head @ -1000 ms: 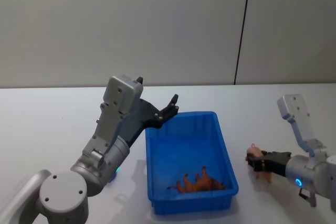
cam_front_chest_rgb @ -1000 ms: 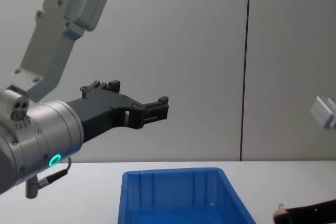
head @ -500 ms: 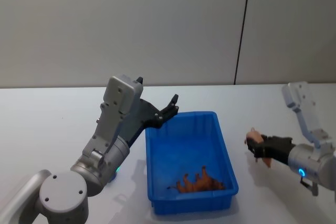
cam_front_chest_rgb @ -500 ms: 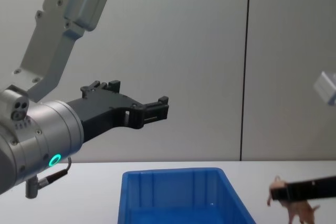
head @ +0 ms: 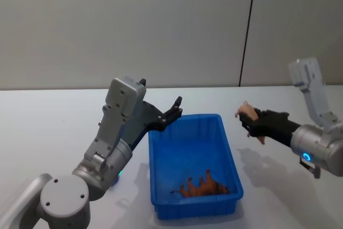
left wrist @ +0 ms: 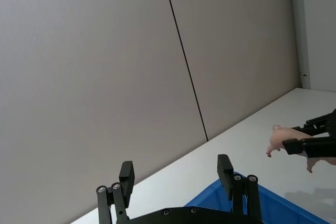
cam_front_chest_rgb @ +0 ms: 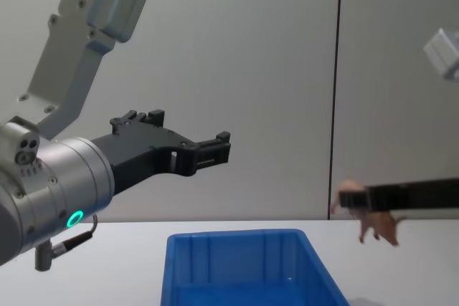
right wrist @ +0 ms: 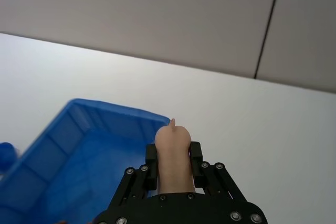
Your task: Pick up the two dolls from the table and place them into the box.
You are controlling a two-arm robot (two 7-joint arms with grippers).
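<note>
The blue box (head: pixel 230 154) (cam_front_chest_rgb: pixel 237 245) (right wrist: pixel 58 145) sits on the white table (head: pixel 43 132). A brown lion-like doll (head: pixel 202 186) lies on its side inside, near the front wall. My right gripper (head: pixel 247 120) (cam_front_chest_rgb: pixel 353 198) (right wrist: pixel 173 153) is shut on the pale pinkish doll (head: pixel 245 112) (right wrist: pixel 172 153) (cam_front_chest_rgb: pixel 376 226) (left wrist: pixel 278 137), holding it in the air just right of the box's far right corner. The left gripper (head: pixel 176 108) (cam_front_chest_rgb: pixel 219 148) (left wrist: pixel 178 174) hangs open and empty above the box's far left corner.
A grey wall with a dark vertical seam (head: pixel 246 30) stands behind the table. The white tabletop stretches left and right of the box, bare in front of the right arm (head: pixel 316 148).
My right gripper has risen from table height and moved left toward the box, carrying the pinkish doll. The left arm has stayed still.
</note>
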